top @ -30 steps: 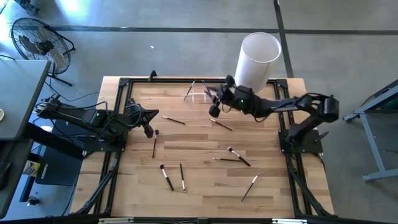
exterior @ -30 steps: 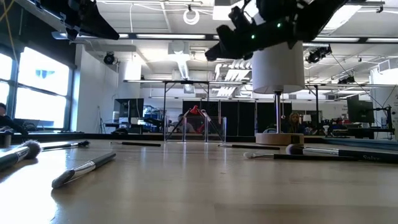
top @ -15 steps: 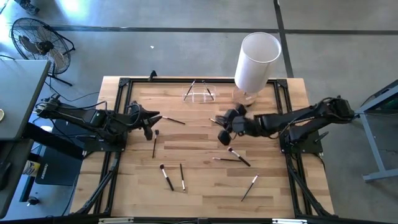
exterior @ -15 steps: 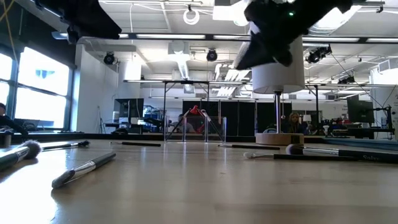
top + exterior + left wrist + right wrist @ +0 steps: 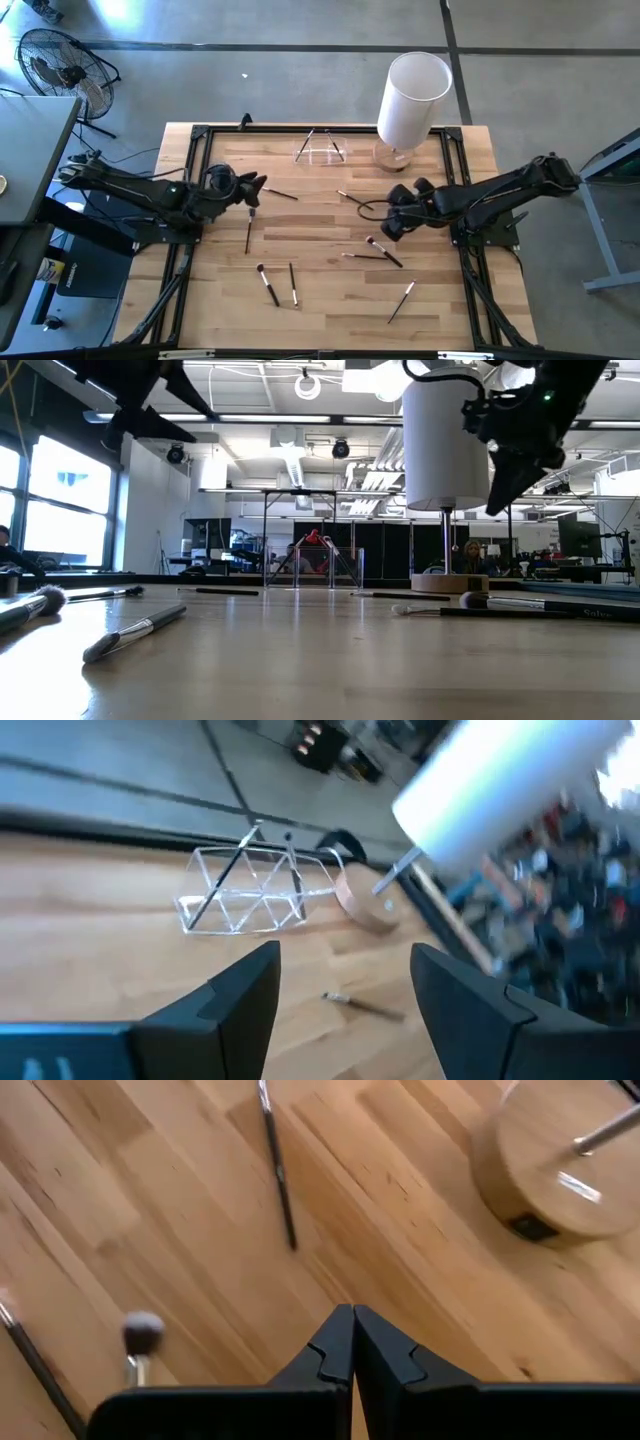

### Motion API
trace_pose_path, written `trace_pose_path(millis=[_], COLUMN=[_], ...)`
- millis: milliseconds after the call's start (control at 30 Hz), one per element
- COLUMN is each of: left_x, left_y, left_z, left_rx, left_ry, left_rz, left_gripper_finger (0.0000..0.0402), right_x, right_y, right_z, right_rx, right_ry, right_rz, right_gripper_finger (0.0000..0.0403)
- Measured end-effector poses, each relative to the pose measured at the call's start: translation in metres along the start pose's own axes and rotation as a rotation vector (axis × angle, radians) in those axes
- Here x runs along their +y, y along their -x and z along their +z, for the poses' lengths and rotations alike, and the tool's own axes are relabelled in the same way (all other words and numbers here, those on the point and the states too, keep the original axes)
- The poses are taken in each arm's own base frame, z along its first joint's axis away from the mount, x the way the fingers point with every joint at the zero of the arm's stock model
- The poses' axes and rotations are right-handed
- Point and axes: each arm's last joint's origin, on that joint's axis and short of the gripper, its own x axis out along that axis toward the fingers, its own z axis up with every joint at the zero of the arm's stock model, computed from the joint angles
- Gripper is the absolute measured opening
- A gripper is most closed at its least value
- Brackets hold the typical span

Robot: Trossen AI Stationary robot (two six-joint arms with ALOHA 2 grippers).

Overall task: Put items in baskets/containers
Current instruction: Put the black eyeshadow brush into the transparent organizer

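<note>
A small clear faceted holder (image 5: 320,152) is seen at the table's far edge, left of the white cylinder (image 5: 412,97) on its round wooden base (image 5: 555,1165); two thin brushes are leaned inside it. Other dark-handled makeup brushes (image 5: 270,285) are scattered flat across the wooden table (image 5: 320,300). The left gripper (image 5: 254,190) is held wide apart, empty, above the table's left side. The right gripper (image 5: 390,226) is pressed closed on nothing, above bare table.
</note>
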Motion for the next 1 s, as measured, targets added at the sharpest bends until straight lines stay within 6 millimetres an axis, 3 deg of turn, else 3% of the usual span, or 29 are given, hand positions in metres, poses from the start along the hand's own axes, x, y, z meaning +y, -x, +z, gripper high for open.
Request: trace_pose_path(millis=[100,233,467,733,1000], left_x=[-0.001,-0.001,0.004,0.035,0.058], left_y=[-0.013,-0.039,-0.081,-0.113,-0.137], left_z=[-0.006,-0.011,-0.005,0.004,0.012], left_rx=[-0.031,0.058,0.233,0.277,0.325], left_ry=[0.161,0.324,0.472,0.642,0.876], left_rz=[0.054,0.137,0.368,0.71,0.82], left_gripper_finger=[0.0223,0.0223,0.0223,0.0223,0.0223], right_x=[-0.007,-0.013,-0.014,-0.014,-0.013], right_y=[0.005,0.011,0.012,0.012,0.012], right_z=[-0.002,-0.003,-0.002,-0.002,-0.001], right_rx=[0.009,-0.003,-0.011,-0.024,-0.035], right_ry=[0.035,0.043,0.168,0.237,0.227], right_rz=[-0.014,-0.022,-0.026,-0.038,-0.026], right_gripper_finger=[0.0002,0.0002,0.0002,0.0003,0.0002])
